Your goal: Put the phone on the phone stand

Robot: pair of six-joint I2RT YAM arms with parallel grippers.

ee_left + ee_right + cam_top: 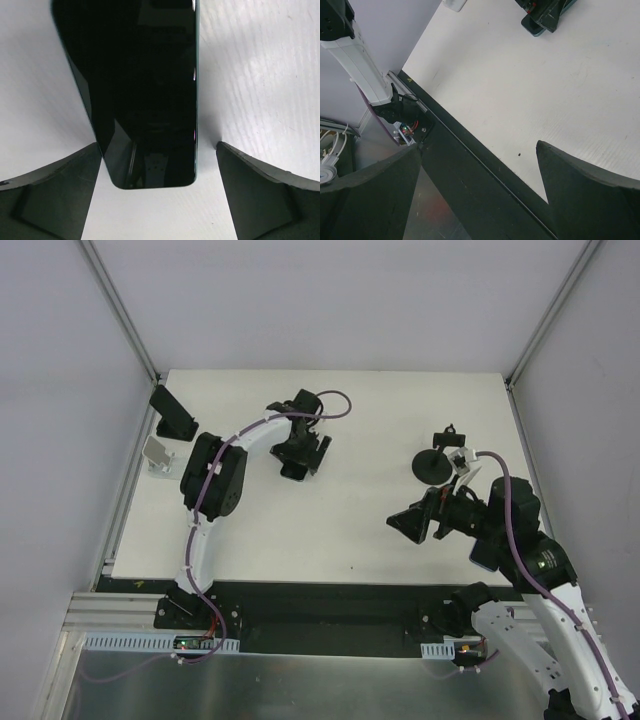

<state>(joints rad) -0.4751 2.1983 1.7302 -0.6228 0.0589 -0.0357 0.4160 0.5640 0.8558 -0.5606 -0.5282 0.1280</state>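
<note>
A black phone [145,90] lies flat on the white table, its near end between my left fingers. In the top view the phone [294,472] sits mid-table, left of centre. My left gripper [159,145] is open around it: the left finger [55,195] is right beside the phone's edge and the right finger [265,195] stands apart. It shows above the phone in the top view [302,453]. A black phone stand [172,412] sits at the back left. My right gripper [410,523] is open and empty, over the table's front edge in the right wrist view [479,146].
A small white stand [158,453] sits by the left edge. A black round-based stand [434,466] and a small black holder [447,437] are at the right, just behind my right arm. The black front rail [485,165] runs along the table's near edge.
</note>
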